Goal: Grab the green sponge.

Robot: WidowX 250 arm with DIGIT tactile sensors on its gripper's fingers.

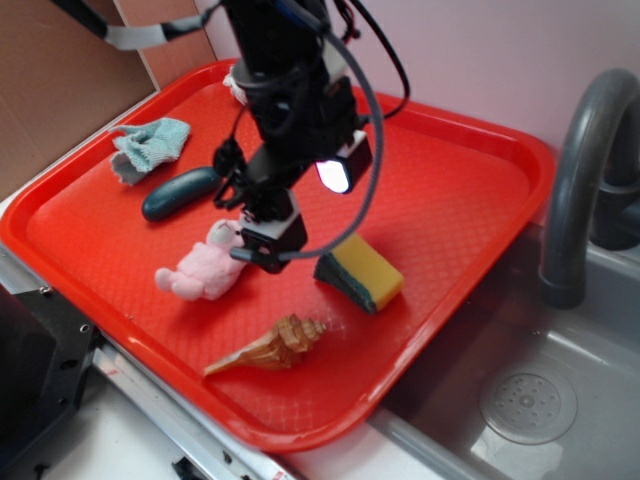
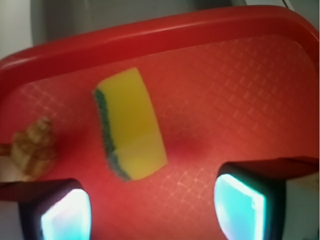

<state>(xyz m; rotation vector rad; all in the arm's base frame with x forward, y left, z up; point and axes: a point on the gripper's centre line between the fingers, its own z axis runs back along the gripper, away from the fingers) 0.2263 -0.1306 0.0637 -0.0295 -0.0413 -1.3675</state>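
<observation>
The green sponge (image 1: 362, 273) is a yellow foam block with a dark green layer along one edge, lying on the red tray (image 1: 470, 190) right of centre. In the wrist view the green sponge (image 2: 130, 131) lies ahead of the fingers, apart from them. My gripper (image 1: 268, 243) hovers over the tray just left of the sponge, above the pink bunny's right side. Its jaws stand wide apart in the wrist view, gripper (image 2: 152, 210), with only bare tray between the two fingers (image 2: 67, 212).
A pink toy bunny (image 1: 203, 268) lies under the arm, a seashell (image 1: 270, 346) near the tray's front edge, a dark green oblong object (image 1: 180, 192) and a pale teal cloth (image 1: 150, 145) at the left. A sink with a grey faucet (image 1: 580, 170) is at the right.
</observation>
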